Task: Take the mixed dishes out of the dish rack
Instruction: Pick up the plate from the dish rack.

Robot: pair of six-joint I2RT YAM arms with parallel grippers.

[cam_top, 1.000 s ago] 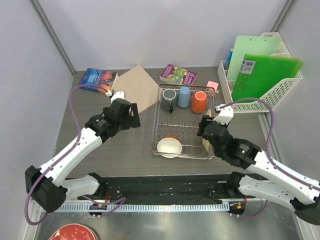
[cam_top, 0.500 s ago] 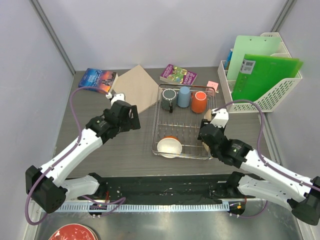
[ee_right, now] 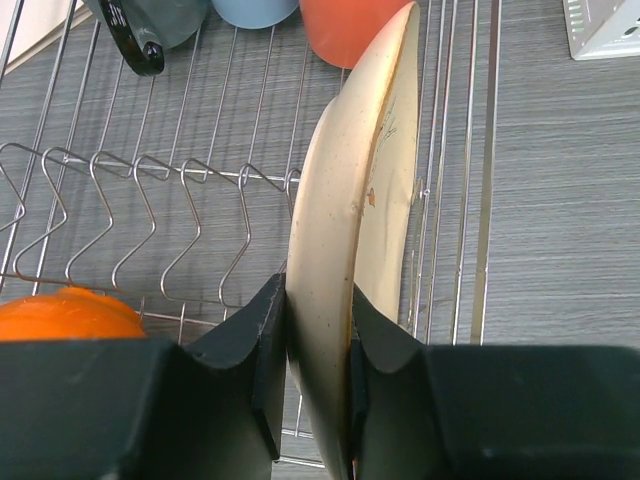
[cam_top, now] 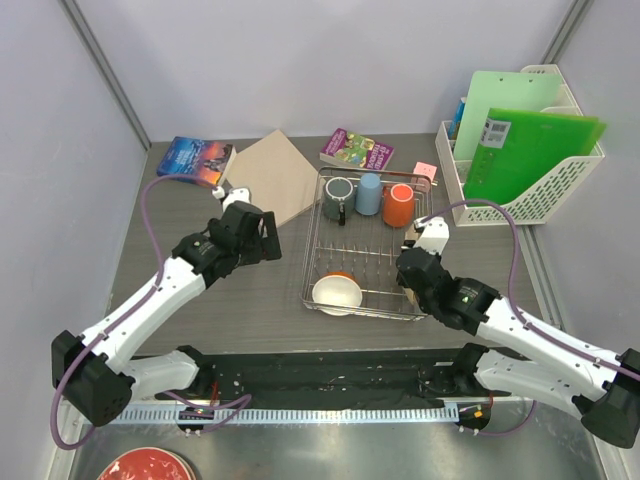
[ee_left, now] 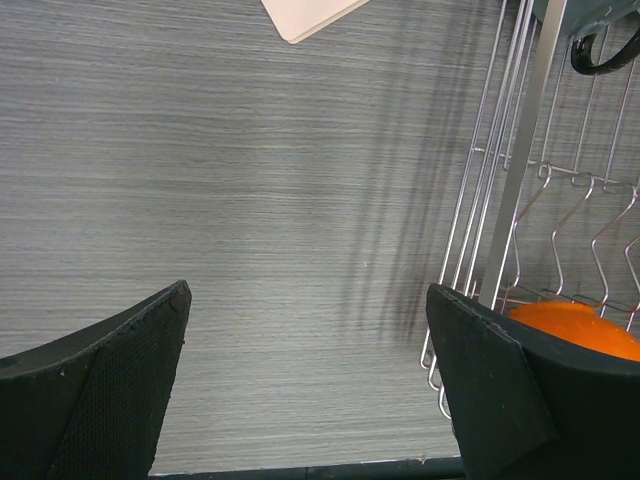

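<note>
The chrome wire dish rack point(cam_top: 330, 215) stands mid-table. At its far end stand a grey mug point(cam_top: 337, 197), a light-blue cup point(cam_top: 369, 193) and an orange cup point(cam_top: 398, 203). A white bowl point(cam_top: 337, 294) lies at its near end over an orange dish. My right gripper point(cam_top: 408, 272) is shut on a cream speckled plate point(ee_right: 335, 210) standing on edge at the rack's right side, with a second cream plate point(ee_right: 393, 200) against it. My left gripper point(cam_top: 262, 236) is open and empty over bare table left of the rack point(ee_left: 520, 150).
A white lattice file basket point(cam_top: 560, 175) with green folders stands at the far right. Two books point(cam_top: 195, 158) point(cam_top: 356, 150) and a tan board point(cam_top: 272, 176) lie at the back. A red plate point(cam_top: 145, 466) sits below the table's near edge.
My right gripper has moved down and closed at the rack's right side. The rack has shifted slightly. The left arm has barely moved.
</note>
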